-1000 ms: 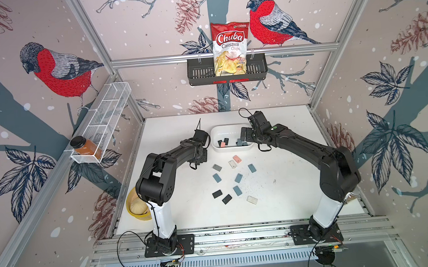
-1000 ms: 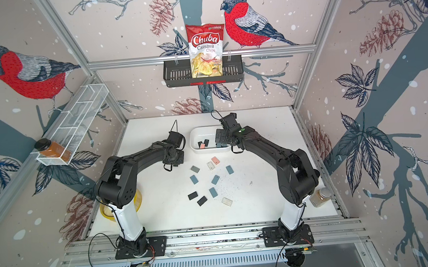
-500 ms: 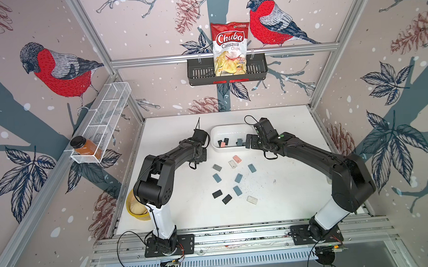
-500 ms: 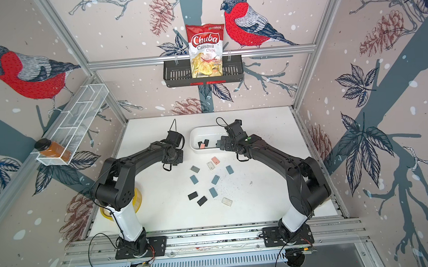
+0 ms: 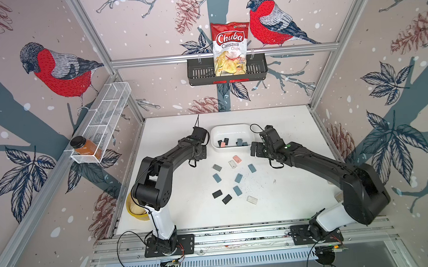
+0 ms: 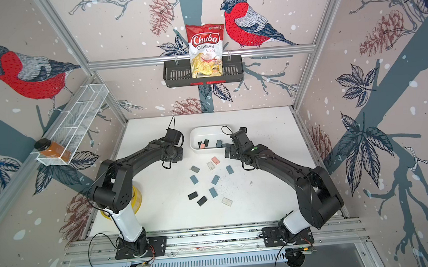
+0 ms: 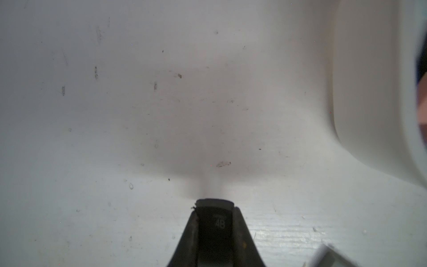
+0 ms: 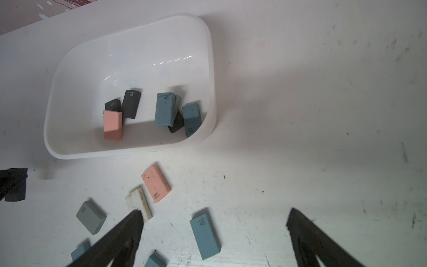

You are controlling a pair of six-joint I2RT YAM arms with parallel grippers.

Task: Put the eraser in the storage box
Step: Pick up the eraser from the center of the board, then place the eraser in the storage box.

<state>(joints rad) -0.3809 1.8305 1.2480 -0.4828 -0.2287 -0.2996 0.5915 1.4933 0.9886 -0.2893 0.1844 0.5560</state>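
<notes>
The storage box [image 5: 231,129] is a white tub at the back middle of the table, and several pink, black and blue erasers lie in it. My left gripper [image 7: 215,204] is shut on a black eraser [image 7: 213,224] marked 4B, low over the table just left of the box wall [image 7: 369,92]. In a top view it [image 5: 200,153] sits beside the box's left end. My right gripper [image 8: 213,217] is open and empty, off the box's near right corner, above a loose blue eraser [image 8: 204,234]. A pink eraser [image 8: 156,182] and a white one [image 8: 138,203] lie in front of the box [image 8: 150,46].
Several more loose erasers are scattered mid-table, among them a grey one [image 5: 217,167] and black ones [image 5: 217,193]. A yellow bowl [image 5: 135,209] sits by the left arm's base. On the walls hang a black basket [image 5: 201,74] with a chips bag and a wire rack [image 5: 108,113] with a jar.
My right gripper has drawn back from above the box towards the front and stays open. The left gripper has risen a little, shut on the black eraser.
</notes>
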